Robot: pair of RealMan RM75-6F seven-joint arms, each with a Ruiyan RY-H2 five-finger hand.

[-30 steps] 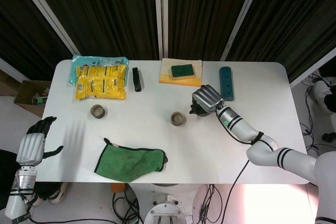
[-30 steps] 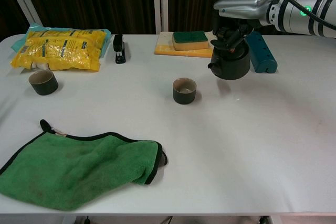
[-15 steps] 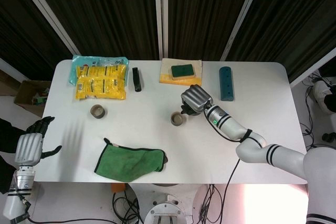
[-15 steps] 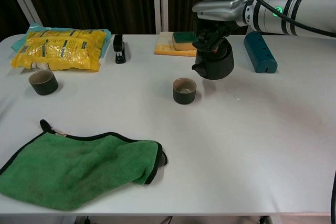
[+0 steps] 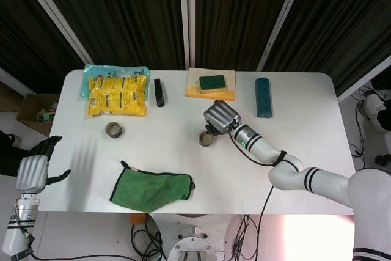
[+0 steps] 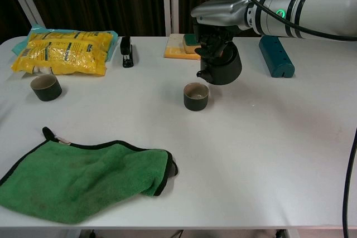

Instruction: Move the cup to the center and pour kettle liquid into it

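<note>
A dark cup (image 6: 196, 96) stands near the middle of the white table (image 6: 268, 149), seen from above as cup (image 5: 206, 139). My right hand (image 6: 218, 18) grips a black kettle (image 6: 220, 65) by its top and holds it in the air just right of and above the cup, slightly tilted, spout toward the cup. In the head view the right hand (image 5: 220, 117) covers most of the kettle. My left hand (image 5: 35, 169) hangs off the table's left edge, fingers apart and empty.
A second dark cup (image 6: 46, 87) sits at the left. A green cloth (image 6: 83, 179) lies at the front left. At the back are a yellow snack bag (image 6: 64, 51), a black stapler (image 6: 126, 52), a sponge on a yellow board (image 6: 196, 42) and a teal block (image 6: 275, 55).
My right hand has carried the kettle leftward from the right of the table to just beside and above the centre cup. The left hand stayed put.
</note>
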